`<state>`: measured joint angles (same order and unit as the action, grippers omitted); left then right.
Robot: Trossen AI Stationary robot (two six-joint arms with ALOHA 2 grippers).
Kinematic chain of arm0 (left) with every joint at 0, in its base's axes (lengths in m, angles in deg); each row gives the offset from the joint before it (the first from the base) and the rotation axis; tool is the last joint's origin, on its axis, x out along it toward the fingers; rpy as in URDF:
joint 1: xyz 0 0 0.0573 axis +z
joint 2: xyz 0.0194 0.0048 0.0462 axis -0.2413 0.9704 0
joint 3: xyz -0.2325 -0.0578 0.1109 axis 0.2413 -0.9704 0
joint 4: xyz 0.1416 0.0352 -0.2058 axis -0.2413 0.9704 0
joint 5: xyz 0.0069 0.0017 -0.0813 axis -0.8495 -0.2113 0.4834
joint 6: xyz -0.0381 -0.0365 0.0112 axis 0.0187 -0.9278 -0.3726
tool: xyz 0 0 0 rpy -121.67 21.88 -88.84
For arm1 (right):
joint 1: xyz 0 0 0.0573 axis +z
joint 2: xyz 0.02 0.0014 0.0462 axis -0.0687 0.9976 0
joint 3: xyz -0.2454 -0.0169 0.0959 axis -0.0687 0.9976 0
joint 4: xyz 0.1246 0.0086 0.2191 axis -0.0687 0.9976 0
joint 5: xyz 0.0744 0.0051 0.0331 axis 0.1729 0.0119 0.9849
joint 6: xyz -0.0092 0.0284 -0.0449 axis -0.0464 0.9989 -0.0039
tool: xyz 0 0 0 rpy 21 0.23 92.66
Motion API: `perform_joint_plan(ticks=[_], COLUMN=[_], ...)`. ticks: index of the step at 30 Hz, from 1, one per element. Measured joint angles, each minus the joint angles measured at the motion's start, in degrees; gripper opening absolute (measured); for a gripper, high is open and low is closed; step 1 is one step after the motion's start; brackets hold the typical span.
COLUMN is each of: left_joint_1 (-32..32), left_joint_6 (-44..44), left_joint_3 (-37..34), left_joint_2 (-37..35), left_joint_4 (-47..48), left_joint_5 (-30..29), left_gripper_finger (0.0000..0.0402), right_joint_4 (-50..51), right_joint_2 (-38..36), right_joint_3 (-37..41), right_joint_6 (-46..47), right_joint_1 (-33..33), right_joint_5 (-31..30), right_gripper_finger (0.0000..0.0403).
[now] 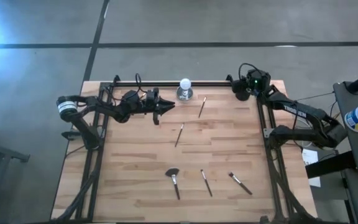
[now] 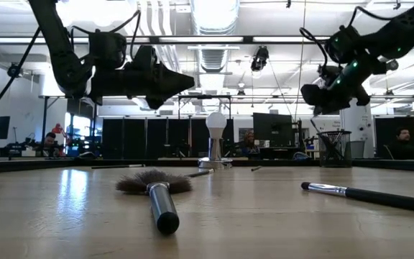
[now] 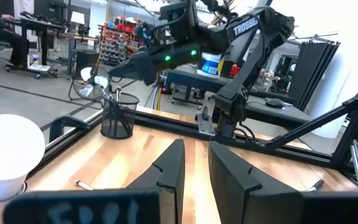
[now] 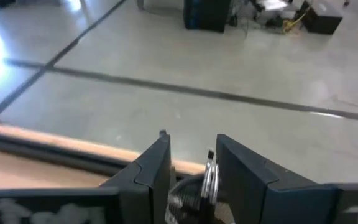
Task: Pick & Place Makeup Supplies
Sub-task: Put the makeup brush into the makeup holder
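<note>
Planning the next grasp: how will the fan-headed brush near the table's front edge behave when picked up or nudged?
The fan brush has a round, glossy dark handle, so it probably rolls and may slip. Its wide splayed bristles likely bend softly under contact. It looks slim, so probably light and easily shoved aside.

Pale wooden plank table (image 1: 135, 162), glossy; fan brush (image 2: 154, 185) soft-bristled.

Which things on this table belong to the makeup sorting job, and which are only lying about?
Belong to the job:
- fan brush
- thin brush
- bristle brush
- two slim sticks and
- mesh cup, brushes already in it

Just lying about:
- white ball on a silver base
</note>
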<state>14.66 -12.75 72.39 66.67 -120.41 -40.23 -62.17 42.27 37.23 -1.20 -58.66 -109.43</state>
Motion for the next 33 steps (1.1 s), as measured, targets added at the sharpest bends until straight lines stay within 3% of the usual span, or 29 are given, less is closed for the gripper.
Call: perform_joint_plan(ticks=[4,10,19,25,33], left_joint_1=[0.08,0.1,0.32,0.32,0.32], left_joint_6=[1.01,1.86,4.5,1.98,1.58], left_joint_3=[0.0,0.0,0.0,0.21,0.24], left_joint_2=[0.02,0.02,4.99,8.63,9.29], left_joint_4=[1.13,1.56,-0.43,-5.3,-5.55], left_joint_5=[-0.01,-0.1,-0.61,-0.57,-0.5], left_gripper_finger=[0.0064,0.0064,0.0015,0.0001,0.0], right_joint_4=[3.46,7.17,17.44,28.7,48.47], right_joint_2=[-3.06,-8.52,-12.06,-9.87,-0.94], right_joint_3=[-0.28,0.48,-0.4,-4.45,-11.9], right_joint_6=[-1.15,-0.9,8.4,20.56,45.44], right_joint_1=[3.13,12.57,32.68,45.87,63.6], right_joint_5=[-0.39,-3.48,-12.29,-14.32,-14.14], right_gripper_finger=[0.0095,0.0019,0.0011,0.0011,0.0011])
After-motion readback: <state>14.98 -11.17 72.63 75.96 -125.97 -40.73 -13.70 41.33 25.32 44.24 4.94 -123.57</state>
